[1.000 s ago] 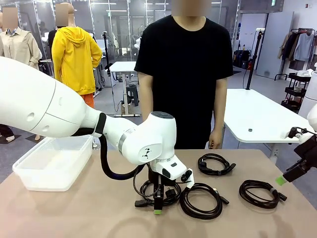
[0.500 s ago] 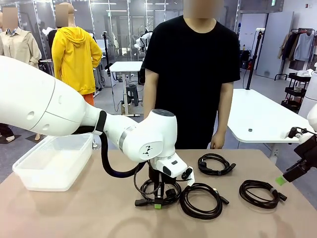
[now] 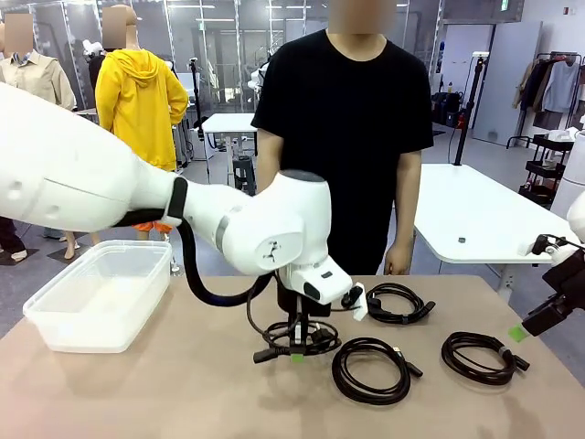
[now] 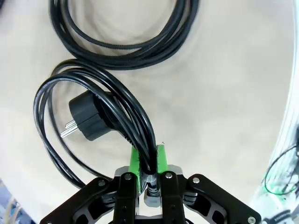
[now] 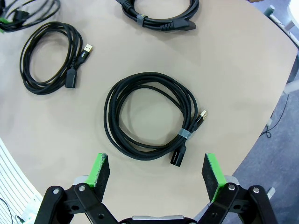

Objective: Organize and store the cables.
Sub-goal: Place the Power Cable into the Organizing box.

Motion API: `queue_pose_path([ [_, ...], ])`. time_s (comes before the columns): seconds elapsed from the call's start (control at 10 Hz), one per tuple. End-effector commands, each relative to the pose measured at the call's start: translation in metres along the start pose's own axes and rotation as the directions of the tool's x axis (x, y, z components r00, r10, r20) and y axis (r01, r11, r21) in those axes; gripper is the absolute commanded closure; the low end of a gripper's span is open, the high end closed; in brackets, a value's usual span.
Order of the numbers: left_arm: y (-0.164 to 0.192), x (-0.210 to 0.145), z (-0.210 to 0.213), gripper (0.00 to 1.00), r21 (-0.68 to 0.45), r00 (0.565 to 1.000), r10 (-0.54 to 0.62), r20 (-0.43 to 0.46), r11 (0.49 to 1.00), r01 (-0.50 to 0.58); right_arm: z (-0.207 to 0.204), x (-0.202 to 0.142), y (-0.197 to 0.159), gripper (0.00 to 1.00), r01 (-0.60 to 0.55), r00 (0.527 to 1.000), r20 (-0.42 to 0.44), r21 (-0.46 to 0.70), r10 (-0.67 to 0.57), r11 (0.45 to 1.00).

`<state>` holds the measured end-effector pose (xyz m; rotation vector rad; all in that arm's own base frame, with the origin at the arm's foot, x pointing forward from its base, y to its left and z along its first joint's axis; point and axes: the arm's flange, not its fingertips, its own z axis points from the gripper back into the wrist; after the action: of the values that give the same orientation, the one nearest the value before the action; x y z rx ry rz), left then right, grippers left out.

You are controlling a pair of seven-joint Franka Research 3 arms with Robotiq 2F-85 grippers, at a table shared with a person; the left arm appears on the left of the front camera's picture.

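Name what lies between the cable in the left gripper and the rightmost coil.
In the front view, another coiled cable lies flat between the held cable and the rightmost coil.

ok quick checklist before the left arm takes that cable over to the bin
1. Left gripper shut on the black coiled cable with the round two-pin plug: ok.
2. Every strand of that coil caught between the pads: cannot tell.
3. Held coil free of the neighbouring black coil: cannot tell; they lie very close in the left wrist view.
4. Clear plastic bin open, nothing in it: ok.
5. Right gripper open over the far-right black coil, off the route to the bin: ok.
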<state>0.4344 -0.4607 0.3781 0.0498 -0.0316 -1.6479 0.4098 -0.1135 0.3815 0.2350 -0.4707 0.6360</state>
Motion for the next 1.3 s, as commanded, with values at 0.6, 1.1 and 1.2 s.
queue_pose_path([
  [0.6,-0.02,-0.029,0.066,1.0,0.065,0.999,-0.035,0.007,0.997,0.035,-0.001,0.002,0.001,0.0,0.025,1.0,0.002,0.002,-0.025,1.0],
  [1.1,-0.021,-0.031,0.063,0.84,0.059,0.998,-0.056,-0.003,0.997,0.056,-0.001,0.002,0.001,0.0,0.025,1.0,0.002,0.002,-0.025,1.0],
  [1.2,-0.018,-0.039,0.081,0.84,0.076,0.991,-0.132,0.0,0.988,0.132,-0.001,0.002,0.001,0.0,0.025,1.0,0.002,0.002,-0.025,1.0],
])
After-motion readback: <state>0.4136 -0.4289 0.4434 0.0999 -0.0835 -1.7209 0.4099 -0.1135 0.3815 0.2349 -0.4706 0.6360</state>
